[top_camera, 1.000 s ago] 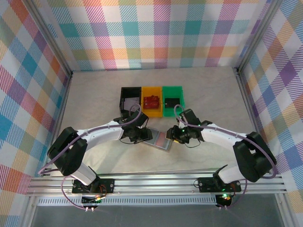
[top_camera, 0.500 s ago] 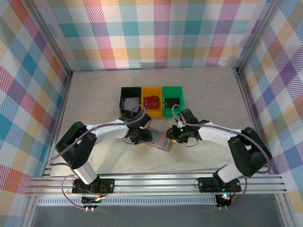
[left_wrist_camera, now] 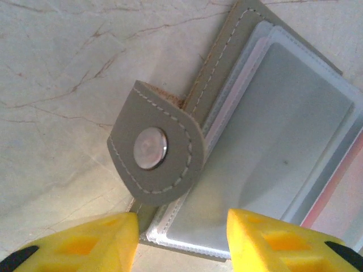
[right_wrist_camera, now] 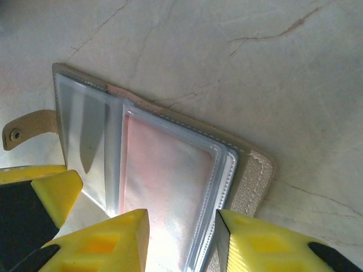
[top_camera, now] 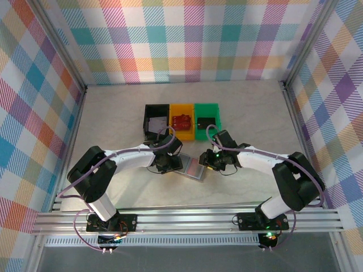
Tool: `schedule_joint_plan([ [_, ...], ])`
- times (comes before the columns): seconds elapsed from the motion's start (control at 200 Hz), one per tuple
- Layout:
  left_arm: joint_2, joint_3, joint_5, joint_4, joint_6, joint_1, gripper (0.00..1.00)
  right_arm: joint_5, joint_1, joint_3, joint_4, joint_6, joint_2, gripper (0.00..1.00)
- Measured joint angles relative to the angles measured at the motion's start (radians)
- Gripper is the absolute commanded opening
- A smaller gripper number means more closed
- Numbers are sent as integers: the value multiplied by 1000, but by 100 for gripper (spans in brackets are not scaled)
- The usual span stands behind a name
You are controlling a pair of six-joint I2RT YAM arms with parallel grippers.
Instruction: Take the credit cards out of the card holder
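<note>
Step in hand: You are at the extraction itself. The card holder [top_camera: 194,169] lies open and flat, and both arms are down on it from either side. I judge no card is out of it yet.
Card holder: It sits near the middle of the table [top_camera: 113,130], nearer to you than the row of bins. Its snap tab [left_wrist_camera: 152,150] is folded out to the left and its clear sleeves [right_wrist_camera: 142,147] are fanned out flat.
Cards: A red card [right_wrist_camera: 170,187] shows pink through one sleeve. A grey card [left_wrist_camera: 272,124] appears to fill the sleeve on the left half, though the glare makes that uncertain.
Left gripper: The left gripper [left_wrist_camera: 181,243] hangs over the holder's left corner, just beside the tab. Its yellow fingers [left_wrist_camera: 85,241] are spread wide and pinch nothing.
Right gripper: The right gripper [right_wrist_camera: 182,246] straddles the edge of the red card's sleeve. Its fingers are parted, and no pinch shows.
Next move: Steady the holder with your left, find the sleeve's open mouth, which I cannot make out here, and nip only the card's edge. The film is slick and may lift with it.
Bins: A black bin [top_camera: 146,122], a yellow bin [top_camera: 172,126] and a green bin [top_camera: 218,122] stand side by side just beyond the holder. A red item [top_camera: 181,120] lies in the yellow one. I cannot tell what it is.
Surface: It is pale, marble-veined, smooth and hard.
Room: Pastel plaid walls [top_camera: 187,39] close off the left, far and right sides, and an aluminium rail [top_camera: 187,218] runs along the near edge.
</note>
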Motion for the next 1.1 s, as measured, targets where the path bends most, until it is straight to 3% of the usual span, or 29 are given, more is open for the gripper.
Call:
schedule_joint_plan([
  [0.635, -6, -50, -61, 65, -51, -32, 47, 37, 3, 41, -3, 14, 72, 32],
  [1.1, -6, -56, -75, 76, -59, -40, 47, 40, 18, 48, 7, 22, 82, 21],
])
